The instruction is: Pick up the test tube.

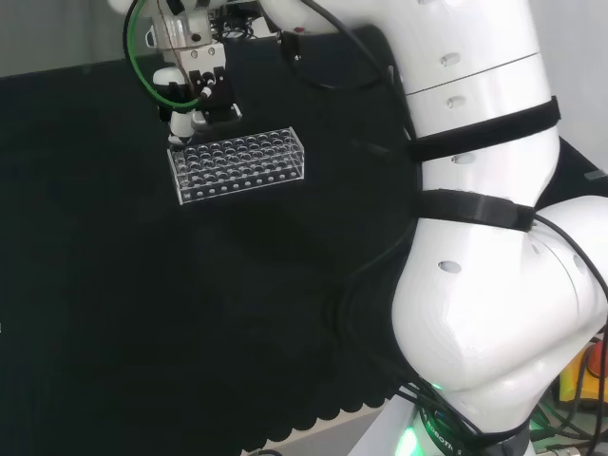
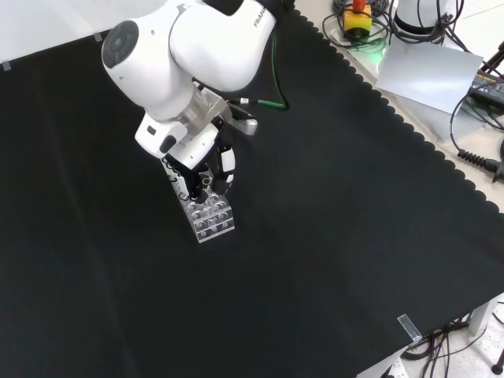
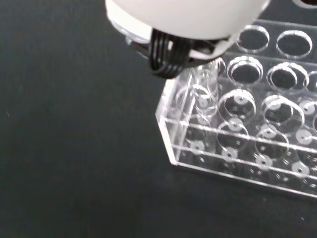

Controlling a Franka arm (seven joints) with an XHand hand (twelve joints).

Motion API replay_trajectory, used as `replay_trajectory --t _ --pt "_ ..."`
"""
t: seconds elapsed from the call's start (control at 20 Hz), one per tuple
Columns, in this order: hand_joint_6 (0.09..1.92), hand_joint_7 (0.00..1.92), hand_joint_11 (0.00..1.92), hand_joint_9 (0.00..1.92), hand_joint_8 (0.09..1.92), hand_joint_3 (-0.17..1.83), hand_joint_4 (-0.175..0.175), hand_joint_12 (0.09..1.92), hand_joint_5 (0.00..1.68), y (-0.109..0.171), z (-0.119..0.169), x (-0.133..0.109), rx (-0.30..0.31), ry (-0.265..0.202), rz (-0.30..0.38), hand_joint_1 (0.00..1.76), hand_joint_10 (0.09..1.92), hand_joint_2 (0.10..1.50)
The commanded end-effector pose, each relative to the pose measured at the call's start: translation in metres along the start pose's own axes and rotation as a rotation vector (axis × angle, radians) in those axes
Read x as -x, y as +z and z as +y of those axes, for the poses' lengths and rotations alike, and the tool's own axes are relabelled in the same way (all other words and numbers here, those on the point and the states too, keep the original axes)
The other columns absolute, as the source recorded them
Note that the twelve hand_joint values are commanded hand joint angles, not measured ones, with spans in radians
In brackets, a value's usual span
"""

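Right at your robot hand (image 1: 195, 95), the fingertips (image 3: 171, 54) come down over a corner hole of the clear plastic test-tube rack (image 1: 239, 164), and in the wrist view you can make out a clear glass test tube (image 3: 203, 91) standing upright in that corner hole, directly beneath the black ribbed finger pad. The fingers look curled in toward the tube's top, but you cannot tell from these views whether they pinch it or only hover over it, since the white part of the robot hand hides the contact. Judging by this, the reach to the tube is done; the grasp is either being made or about to be, and the lift is all still ahead, because the tube sits fully down in the rack. In the front view the robot hand (image 2: 201, 169) stands over the rack's near end, with the rest of the rack running back behind the robot hand, away from the camera. The other holes near the fingertips appear empty as far as you can see. Beyond the rack, the worktop (image 1: 142, 313) under its black cloth spreads out bare on all sides.
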State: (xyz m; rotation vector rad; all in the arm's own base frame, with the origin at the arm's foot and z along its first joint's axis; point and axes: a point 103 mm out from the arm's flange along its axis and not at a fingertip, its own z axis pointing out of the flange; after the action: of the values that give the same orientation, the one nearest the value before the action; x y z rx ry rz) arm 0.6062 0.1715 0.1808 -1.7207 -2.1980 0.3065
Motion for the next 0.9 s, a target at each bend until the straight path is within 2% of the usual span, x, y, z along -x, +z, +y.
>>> replay_trajectory --t 0.05,0.2,0.65,0.9 --pt "0.62 1.36 1.24 1.61 0.62 0.76 -0.175 0.88 1.30 -0.032 -0.002 0.001 0.070 0.020 0.077 1.33 0.62 0.58" --pt "0.62 1.36 1.24 1.61 0.63 0.76 -0.175 0.88 1.30 -0.040 -0.006 0.003 0.073 0.030 0.113 1.33 0.62 0.58" --pt "0.62 1.36 1.24 1.61 0.63 0.77 -0.175 0.88 1.30 -0.078 -0.023 0.009 0.106 0.037 0.161 1.33 0.63 0.58" --pt "0.62 1.36 1.24 1.61 0.63 0.78 -0.175 0.88 1.30 -0.103 -0.038 0.014 0.145 0.037 0.163 1.33 0.63 0.57"
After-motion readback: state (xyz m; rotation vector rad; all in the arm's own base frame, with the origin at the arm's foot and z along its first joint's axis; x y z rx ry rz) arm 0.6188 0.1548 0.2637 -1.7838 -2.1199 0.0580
